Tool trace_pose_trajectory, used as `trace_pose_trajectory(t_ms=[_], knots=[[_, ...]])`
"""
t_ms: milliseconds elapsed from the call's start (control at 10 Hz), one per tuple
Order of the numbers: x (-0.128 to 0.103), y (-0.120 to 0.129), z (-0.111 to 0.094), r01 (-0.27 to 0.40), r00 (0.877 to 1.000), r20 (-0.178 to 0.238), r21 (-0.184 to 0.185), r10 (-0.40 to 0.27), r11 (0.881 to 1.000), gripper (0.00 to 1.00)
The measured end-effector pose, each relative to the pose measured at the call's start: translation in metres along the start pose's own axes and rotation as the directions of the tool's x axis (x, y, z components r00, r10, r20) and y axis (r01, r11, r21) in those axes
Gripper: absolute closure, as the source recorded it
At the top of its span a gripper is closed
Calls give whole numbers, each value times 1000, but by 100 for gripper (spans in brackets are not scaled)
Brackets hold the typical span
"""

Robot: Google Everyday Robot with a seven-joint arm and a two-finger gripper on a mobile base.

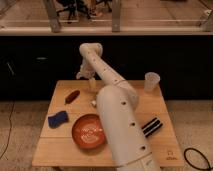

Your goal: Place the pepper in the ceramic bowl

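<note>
The pepper (73, 96), small, dark red and elongated, lies on the left part of the wooden table (65, 150). The ceramic bowl (89, 132), wide, shallow and orange-red with a pale pattern at its centre, sits near the table's front, below and right of the pepper. My gripper (89, 82) hangs from the white arm over the table's far edge, up and to the right of the pepper and apart from it. It holds nothing that I can see.
A blue sponge-like block (58, 118) lies left of the bowl. A translucent plastic cup (151, 81) stands at the far right corner. A black object (151, 126) lies at the right. A small pale item (93, 103) sits beside my arm. A cable (196, 158) lies on the floor.
</note>
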Motion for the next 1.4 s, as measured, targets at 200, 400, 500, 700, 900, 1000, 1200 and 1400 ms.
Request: trace_pose_trajectory(t_ms=[200,400,500,700,900,1000,1200,1400], knots=[[-6,-8,11,9,1000,16,-12,-9,1000,20],[-10,-14,20,14,999,33,-18,-13,1000,20],[-10,-16,23,14,999,37,-20,-13,1000,20],[-9,-15,22,12,999,36,-19,-12,1000,20],[-8,-14,22,11,999,36,-19,-10,1000,20],[-8,-15,23,14,999,38,-19,-14,1000,20],[-23,-22,43,114,992,57,-3,-113,994,20],[-35,-18,45,259,966,-1,17,-259,966,20]])
